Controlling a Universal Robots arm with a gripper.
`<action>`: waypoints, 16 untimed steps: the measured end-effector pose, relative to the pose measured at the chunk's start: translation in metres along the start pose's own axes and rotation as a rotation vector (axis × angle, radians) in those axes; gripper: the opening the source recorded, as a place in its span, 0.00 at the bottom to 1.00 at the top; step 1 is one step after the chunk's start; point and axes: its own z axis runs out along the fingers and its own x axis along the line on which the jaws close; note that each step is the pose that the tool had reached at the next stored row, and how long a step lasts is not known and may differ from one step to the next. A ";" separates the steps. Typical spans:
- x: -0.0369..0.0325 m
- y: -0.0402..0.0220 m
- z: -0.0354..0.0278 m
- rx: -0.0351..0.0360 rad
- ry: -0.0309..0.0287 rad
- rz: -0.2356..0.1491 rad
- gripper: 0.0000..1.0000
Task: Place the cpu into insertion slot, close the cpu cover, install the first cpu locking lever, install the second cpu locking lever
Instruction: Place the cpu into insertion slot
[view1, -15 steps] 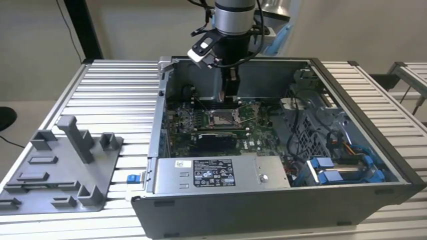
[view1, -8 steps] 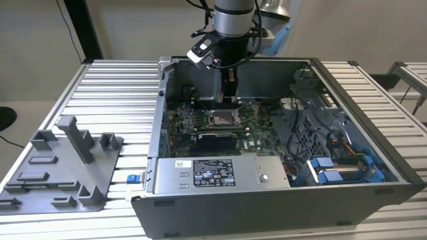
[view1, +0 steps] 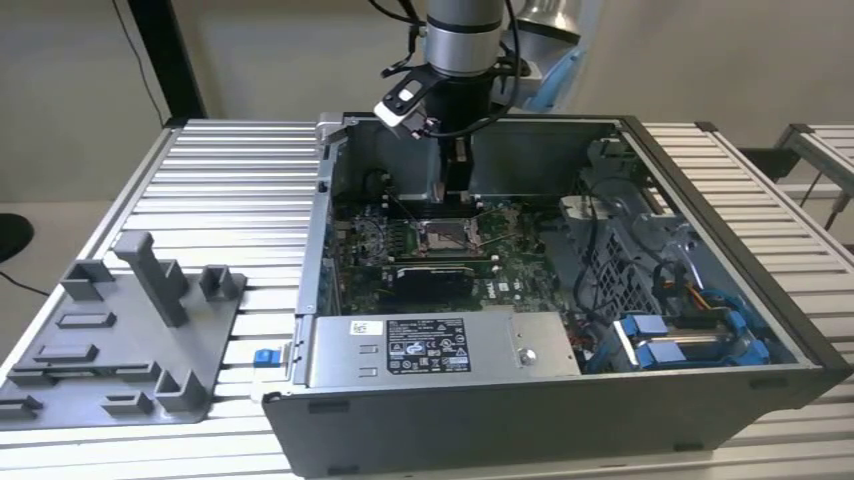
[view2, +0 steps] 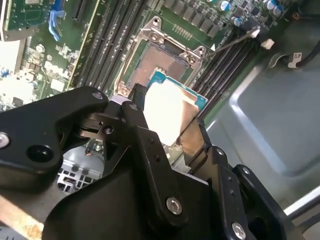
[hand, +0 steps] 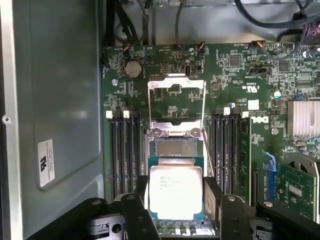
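Cpu (hand: 176, 192), pinched by the gripper (hand: 175, 210), hangs near the uncovered insertion slot (hand: 175, 146) inside the computer case (view1: 534, 410).

The pincer (view1: 455, 188) hangs inside the open grey computer case (view1: 534, 420), close above the square socket (view1: 441, 237) on the green motherboard (view1: 367, 250). The case stands on a ribbed worktop (view1: 227, 170), a grey plastic rack (view1: 120, 340) beside it on the exterior view's left.

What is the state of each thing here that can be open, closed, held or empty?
gripper: shut on the cpu.
the cpu: held, not yet seated.
the insertion slot: empty, contacts exposed.
the cpu cover: open, swung back.
computer case: side open.
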 end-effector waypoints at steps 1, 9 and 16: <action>-0.0001 -0.0001 0.0010 0.0001 0.0004 -0.009 0.00; -0.0012 -0.0004 0.0126 0.0015 0.0016 -0.053 0.00; -0.0016 -0.0008 0.0253 0.0014 0.0016 -0.051 0.00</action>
